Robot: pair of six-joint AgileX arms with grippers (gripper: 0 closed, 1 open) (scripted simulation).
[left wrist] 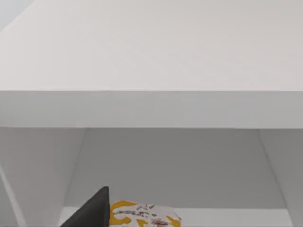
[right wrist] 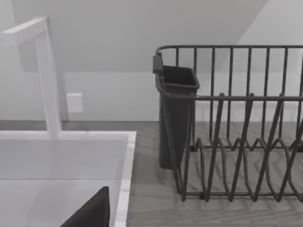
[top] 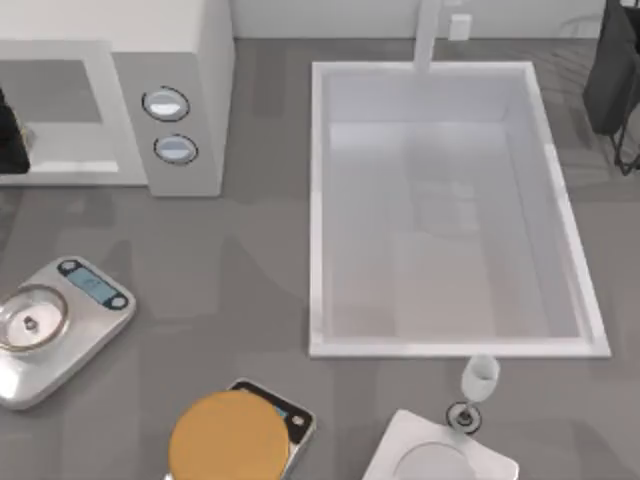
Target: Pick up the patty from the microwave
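Observation:
The microwave (top: 190, 60) is a white box at the table's back left, with a grey cavity and two round dials on its side panel. My left gripper (top: 8, 130) sits at the cavity mouth by the top view's left edge. In the left wrist view I look into the microwave (left wrist: 151, 109), where the patty (left wrist: 144, 216), pale with orange-yellow patches, lies on the cavity floor. One dark finger (left wrist: 92, 212) stands just beside it, apart from it, and the gripper is open and holds nothing. The right wrist view has one dark finger (right wrist: 92, 212) of the right gripper, open and out of the top view.
A large white sink (top: 318, 200) fills the middle right, its faucet (right wrist: 47, 80) at the back. A dark dish rack (right wrist: 236, 142) with a caddy (right wrist: 175, 118) stands right of it. Near the front are a scale (top: 95, 300), a tan disc (top: 228, 440), a wine glass (top: 478, 385) and a white plate (top: 400, 440).

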